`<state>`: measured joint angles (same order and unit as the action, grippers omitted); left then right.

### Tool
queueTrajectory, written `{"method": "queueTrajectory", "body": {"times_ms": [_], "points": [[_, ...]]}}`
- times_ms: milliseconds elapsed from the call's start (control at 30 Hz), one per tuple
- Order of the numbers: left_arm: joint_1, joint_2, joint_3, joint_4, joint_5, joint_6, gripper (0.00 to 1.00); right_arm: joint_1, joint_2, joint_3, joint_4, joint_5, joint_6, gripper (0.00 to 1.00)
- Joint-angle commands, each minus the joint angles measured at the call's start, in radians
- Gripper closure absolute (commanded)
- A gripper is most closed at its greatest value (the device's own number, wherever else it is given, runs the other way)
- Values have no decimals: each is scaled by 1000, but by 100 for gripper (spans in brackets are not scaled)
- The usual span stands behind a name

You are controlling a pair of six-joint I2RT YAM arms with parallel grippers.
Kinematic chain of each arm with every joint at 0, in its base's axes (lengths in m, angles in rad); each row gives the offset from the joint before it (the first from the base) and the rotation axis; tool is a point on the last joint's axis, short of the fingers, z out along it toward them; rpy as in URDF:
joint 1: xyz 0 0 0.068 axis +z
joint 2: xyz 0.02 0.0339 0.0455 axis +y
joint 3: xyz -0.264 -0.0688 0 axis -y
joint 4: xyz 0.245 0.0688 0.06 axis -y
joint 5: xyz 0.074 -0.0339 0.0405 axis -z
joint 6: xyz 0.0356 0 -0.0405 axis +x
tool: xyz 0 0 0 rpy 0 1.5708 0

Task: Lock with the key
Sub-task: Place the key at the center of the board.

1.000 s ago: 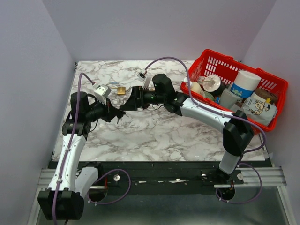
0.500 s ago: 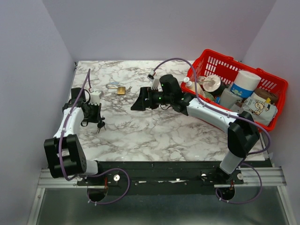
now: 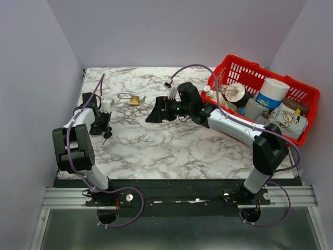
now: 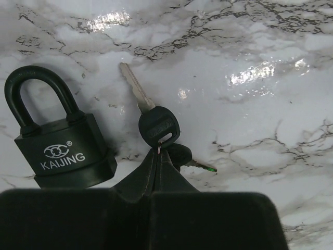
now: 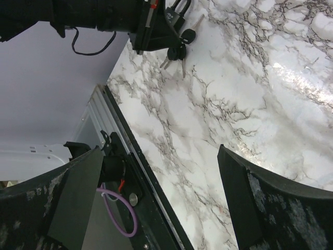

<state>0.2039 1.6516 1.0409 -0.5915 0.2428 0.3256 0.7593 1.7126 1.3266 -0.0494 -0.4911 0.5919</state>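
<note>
Left arm low over table [image 3: 171, 151]

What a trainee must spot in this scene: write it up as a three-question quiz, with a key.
1. True or false: the right gripper is shut.
2. In the left wrist view, what is just right of the black padlock? A) keys B) a spoon C) a cup
3. Which word is printed on the black padlock's body?

Key: 1 false, it stands wide open; 2 A; 3 KAIJING.
</note>
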Motion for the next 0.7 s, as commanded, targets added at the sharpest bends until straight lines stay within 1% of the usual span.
{"method": "queueTrajectory", "body": {"times_ms": [0,133,167,233,267,333,367,433,467,500,567,633,667], "points": [[5,31,31,51,-57,4,96,6,-10,6,-4,-30,-15,0],[8,53,51,61,-51,10,88,3,-5,5,-1,-37,-20,0],[6,59,57,64,-50,7,83,5,-5,3,-1,-37,-21,0],[8,69,74,65,-49,0,78,6,-7,5,-3,-37,-30,0],[8,74,80,64,-48,-5,71,5,-13,3,-3,-35,-33,0],[8,74,97,52,-42,-3,61,5,-19,3,-3,-32,-46,0],[6,71,105,27,-30,-3,49,3,-22,2,-4,-30,-50,0],[8,56,134,-5,-16,-3,39,2,-31,2,-6,-30,-61,0],[6,25,145,-31,12,1,3,0,-31,0,-7,-30,-63,0],[8,5,166,-36,33,9,1,0,-34,-1,-7,-33,-70,0],[-9,-24,201,-44,59,-2,1,-3,-42,-3,-9,-32,-76,0],[-27,-3,293,-59,72,-38,1,-8,-44,0,-13,-27,-84,0],[-47,46,332,-74,64,-62,1,-12,-44,2,-17,-27,-87,0]]}}
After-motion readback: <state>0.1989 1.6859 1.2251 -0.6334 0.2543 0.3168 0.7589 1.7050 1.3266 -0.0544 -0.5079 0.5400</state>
